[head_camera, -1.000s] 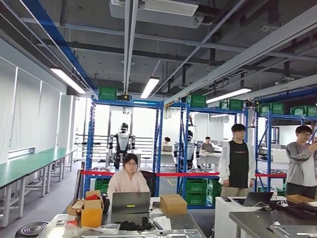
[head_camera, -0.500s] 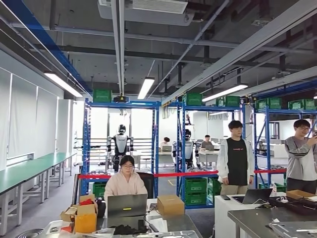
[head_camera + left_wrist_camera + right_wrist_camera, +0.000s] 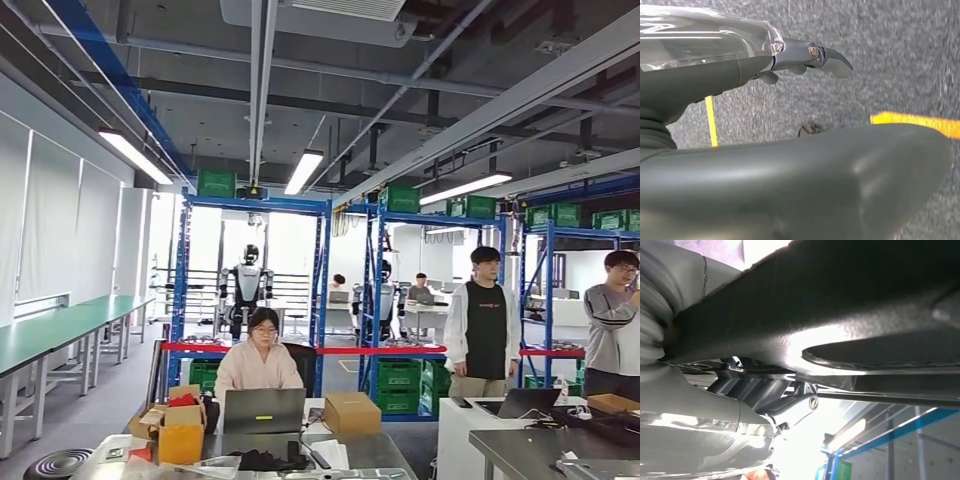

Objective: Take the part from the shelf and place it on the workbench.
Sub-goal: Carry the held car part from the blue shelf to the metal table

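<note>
I stand in an industrial robotics workshop: bare ducts and strip lights [image 3: 304, 172] run overhead at twelve o'clock, and blue steel racks [image 3: 252, 290] ahead carry green crates [image 3: 398, 200]. Long green-topped benches [image 3: 53, 335] line the wall at nine o'clock, another humanoid robot [image 3: 245, 288] stands behind the racks, and a seated person [image 3: 258, 362] works at a laptop [image 3: 264, 410] among cardboard boxes [image 3: 349, 412].

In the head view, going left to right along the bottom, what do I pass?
Long green-topped workbench → open yellow cardboard box → seated person in pink → closed brown cardboard box → standing person in black vest → person in grey sweater.
</note>
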Available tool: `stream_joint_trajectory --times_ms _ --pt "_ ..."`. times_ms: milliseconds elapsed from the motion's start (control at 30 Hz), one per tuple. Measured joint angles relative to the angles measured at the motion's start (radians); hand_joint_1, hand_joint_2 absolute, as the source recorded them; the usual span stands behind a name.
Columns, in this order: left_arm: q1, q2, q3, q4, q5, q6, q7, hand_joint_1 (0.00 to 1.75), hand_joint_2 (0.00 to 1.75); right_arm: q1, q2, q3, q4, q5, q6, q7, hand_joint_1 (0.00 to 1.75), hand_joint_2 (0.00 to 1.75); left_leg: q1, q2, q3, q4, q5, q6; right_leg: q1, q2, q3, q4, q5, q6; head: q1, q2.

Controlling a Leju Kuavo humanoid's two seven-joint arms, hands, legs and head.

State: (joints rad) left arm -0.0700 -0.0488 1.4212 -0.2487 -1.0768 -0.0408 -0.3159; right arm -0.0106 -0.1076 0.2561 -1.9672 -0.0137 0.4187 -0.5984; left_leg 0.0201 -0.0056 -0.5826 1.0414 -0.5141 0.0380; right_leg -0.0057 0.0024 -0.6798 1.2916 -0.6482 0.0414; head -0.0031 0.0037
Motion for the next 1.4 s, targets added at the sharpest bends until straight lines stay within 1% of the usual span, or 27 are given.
stream_joint_trajectory --times_ms 33,67,133,167,200,267,367,400,467,500,533,567,633,667,700,800,867,933,1000,1033,1067,1133,1167,1200,1233,1333,1400 --pt "0.001 -0.001 0.000 0.000 0.000 0.000 0.000 0.00 1.75 -0.001 -0.001 0.001 0.003 0.000 0.000 0.003 1.75 1.75 -0.001 -0.001 0.005 0.000 -0.004 0.000 0.000 0.000 -0.017 0.015 0.013 -0.001 0.000 0.000" --pt "0.001 -0.002 0.000 0.000 0.000 0.000 0.000 0.00 1.75 -0.002 -0.003 0.002 0.005 0.000 0.000 0.005 1.75 1.75 -0.001 -0.002 0.013 0.000 -0.009 0.000 0.001 0.000 -0.013 -0.014 0.047 -0.004 0.000 0.000" --pt "0.002 -0.005 0.000 0.000 0.000 0.000 0.000 0.00 1.75 -0.008 -0.005 0.005 0.007 0.002 0.000 0.007 1.75 1.75 -0.003 -0.004 0.030 -0.001 -0.020 -0.003 0.004 0.000 0.032 -0.141 0.133 -0.016 0.000 0.000" --pt "0.001 -0.006 0.000 0.000 0.000 0.000 0.000 0.00 1.75 -0.013 -0.006 0.007 0.008 0.005 -0.001 0.009 1.75 1.75 -0.003 -0.005 0.036 -0.003 -0.024 -0.006 0.008 0.000 0.054 -0.197 0.162 -0.024 0.000 0.000" --pt "0.000 -0.008 0.000 0.000 0.000 0.000 0.001 0.00 1.75 -0.017 -0.007 0.008 0.009 0.009 -0.003 0.011 1.75 1.75 -0.003 -0.005 0.039 -0.004 -0.027 -0.010 0.011 0.000 0.068 -0.232 0.173 -0.030 0.000 0.000" --pt "-0.002 -0.010 0.000 0.000 0.000 0.000 0.003 0.00 1.75 -0.024 -0.012 0.012 0.010 0.018 -0.007 0.013 1.75 1.75 -0.003 -0.005 0.040 -0.010 -0.029 -0.021 0.016 0.000 0.078 -0.256 0.168 -0.041 -0.001 0.001" --pt "-0.003 -0.013 0.000 0.000 -0.001 -0.002 0.005 0.00 1.75 -0.032 -0.017 0.017 0.010 0.027 -0.011 0.018 1.75 1.75 -0.004 -0.003 0.034 0.008 -0.048 -0.034 0.008 -0.009 0.098 -0.289 0.165 -0.051 -0.001 0.001" --pt "-0.004 -0.014 0.000 0.000 -0.001 -0.002 0.004 0.00 1.75 -0.035 -0.018 0.019 0.011 0.029 -0.013 0.020 1.75 1.75 -0.004 -0.003 0.015 0.047 -0.068 -0.036 0.006 -0.015 0.106 -0.298 0.164 -0.053 -0.001 0.000" --pt "-0.004 -0.014 0.000 0.000 0.000 -0.003 0.003 0.00 1.75 -0.040 -0.019 0.024 0.016 0.031 -0.015 0.022 1.75 1.75 -0.003 -0.003 -0.057 0.173 -0.117 -0.041 0.006 -0.025 0.117 -0.301 0.157 -0.058 -0.001 0.000" --pt "-0.003 -0.014 0.000 0.000 0.000 -0.003 0.003 0.00 1.75 -0.040 -0.020 0.026 0.019 0.031 -0.016 0.023 1.75 1.75 -0.003 -0.002 -0.091 0.228 -0.128 -0.043 0.007 -0.028 0.122 -0.300 0.152 -0.058 0.000 0.000" --pt "-0.001 -0.014 0.000 0.000 0.000 -0.003 0.003 0.00 1.75 -0.041 -0.021 0.029 0.022 0.028 -0.017 0.026 1.75 1.75 -0.002 -0.002 -0.113 0.252 -0.121 -0.046 0.007 -0.031 0.129 -0.300 0.146 -0.057 0.000 0.000" --pt "0.001 -0.014 0.000 0.000 0.001 -0.003 0.002 0.00 1.75 -0.041 -0.021 0.031 0.025 0.023 -0.017 0.028 1.75 1.75 0.000 -0.001 -0.115 0.237 -0.093 -0.048 0.006 -0.031 0.137 -0.300 0.140 -0.054 0.000 0.000" --pt "0.003 -0.014 0.000 0.000 0.002 -0.003 0.002 0.00 1.75 -0.043 -0.021 0.035 0.029 0.011 -0.017 0.032 1.75 1.75 0.002 0.004 -0.077 0.127 -0.008 -0.049 0.005 -0.034 0.155 -0.296 0.124 -0.047 0.000 0.000" --pt "0.003 -0.015 0.001 0.000 0.004 -0.003 0.002 0.00 1.75 -0.044 -0.021 0.036 0.031 0.006 -0.017 0.033 1.75 1.75 0.002 0.007 -0.055 0.071 0.020 -0.046 0.006 -0.034 0.161 -0.291 0.115 -0.041 0.000 0.000" --pt "0.001 -0.015 0.001 0.000 0.005 -0.003 0.002 0.00 1.75 -0.046 -0.022 0.036 0.033 0.003 -0.017 0.034 1.75 1.75 0.001 0.011 -0.041 0.035 0.030 -0.041 0.008 -0.034 0.162 -0.287 0.109 -0.036 0.000 0.000" --pt "0.000 -0.017 0.001 0.000 0.008 -0.002 0.001 0.00 1.75 -0.048 -0.023 0.039 0.035 0.000 -0.017 0.038 1.75 1.75 -0.004 0.011 -0.032 0.012 0.016 -0.022 0.009 -0.034 0.161 -0.285 0.101 -0.023 -0.001 0.000" --pt "0.001 -0.018 0.001 0.000 0.008 -0.002 0.000 0.00 1.75 -0.050 -0.025 0.041 0.035 -0.002 -0.017 0.039 1.75 1.75 -0.001 0.009 -0.025 0.008 0.012 -0.012 0.006 -0.026 0.156 -0.263 0.082 -0.013 -0.001 0.000" --pt "-0.001 -0.019 0.001 0.000 0.009 -0.002 -0.001 0.00 1.75 -0.051 -0.027 0.041 0.035 -0.003 -0.018 0.039 1.75 1.75 0.003 0.007 -0.019 0.006 0.008 -0.004 0.003 -0.015 0.107 -0.163 0.034 -0.003 -0.001 0.000" --pt "-0.003 -0.019 0.001 0.000 0.009 -0.001 -0.002 0.00 1.75 -0.050 -0.030 0.042 0.036 -0.004 -0.018 0.039 1.75 1.75 0.002 0.004 -0.013 0.006 0.001 0.000 0.001 -0.012 0.025 -0.023 -0.012 0.002 -0.001 0.000" --pt "-0.003 -0.020 0.001 0.000 0.009 -0.002 -0.002 0.00 1.75 -0.048 -0.030 0.042 0.037 -0.004 -0.018 0.039 1.75 1.75 0.002 0.001 -0.009 0.006 -0.003 0.001 0.001 -0.012 -0.004 0.014 -0.010 0.002 -0.001 0.000" --pt "-0.002 -0.020 0.001 0.000 0.009 -0.002 -0.002 0.00 1.75 -0.047 -0.031 0.042 0.038 -0.004 -0.018 0.039 1.75 1.75 0.002 -0.001 -0.002 0.006 -0.007 0.000 0.001 -0.012 -0.014 0.011 0.013 0.001 -0.001 0.000" --pt "-0.002 -0.021 0.001 0.000 0.009 -0.002 -0.002 0.00 1.75 -0.047 -0.031 0.042 0.039 -0.005 -0.018 0.038 1.75 1.75 0.001 -0.007 0.014 0.006 -0.018 -0.003 0.003 -0.008 0.020 -0.104 0.104 -0.008 -0.001 0.000" --pt "-0.003 -0.022 0.001 0.000 0.009 -0.002 -0.002 0.00 1.75 -0.047 -0.032 0.042 0.039 -0.005 -0.018 0.038 1.75 1.75 0.000 -0.010 0.020 0.005 -0.023 -0.006 0.005 -0.004 0.043 -0.166 0.140 -0.015 -0.001 0.000" --pt "-0.003 -0.024 0.002 0.000 0.009 -0.002 -0.002 0.00 1.75 -0.047 -0.033 0.042 0.039 -0.006 -0.018 0.038 1.75 1.75 0.000 -0.012 0.024 0.004 -0.026 -0.010 0.008 -0.001 0.060 -0.213 0.162 -0.021 -0.001 0.000" --pt "-0.003 -0.025 0.002 0.000 0.009 -0.002 -0.002 0.00 1.75 -0.047 -0.034 0.042 0.040 -0.006 -0.018 0.038 1.75 1.75 0.001 -0.013 0.025 0.002 -0.028 -0.015 0.011 0.002 0.069 -0.239 0.169 -0.027 -0.002 0.000" --pt "-0.001 -0.027 0.002 0.000 0.008 -0.002 -0.002 0.00 1.75 -0.046 -0.036 0.042 0.039 -0.007 -0.018 0.037 1.75 1.75 0.001 -0.013 0.027 -0.007 -0.031 -0.031 0.011 0.001 0.080 -0.266 0.160 -0.040 -0.002 0.001" --pt "-0.003 -0.028 0.002 0.000 0.008 -0.002 -0.003 0.00 1.75 -0.046 -0.036 0.042 0.038 -0.007 -0.018 0.036 1.75 1.75 -0.001 -0.008 0.013 0.027 -0.053 -0.040 0.005 -0.003 0.096 -0.287 0.159 -0.048 -0.002 0.001"
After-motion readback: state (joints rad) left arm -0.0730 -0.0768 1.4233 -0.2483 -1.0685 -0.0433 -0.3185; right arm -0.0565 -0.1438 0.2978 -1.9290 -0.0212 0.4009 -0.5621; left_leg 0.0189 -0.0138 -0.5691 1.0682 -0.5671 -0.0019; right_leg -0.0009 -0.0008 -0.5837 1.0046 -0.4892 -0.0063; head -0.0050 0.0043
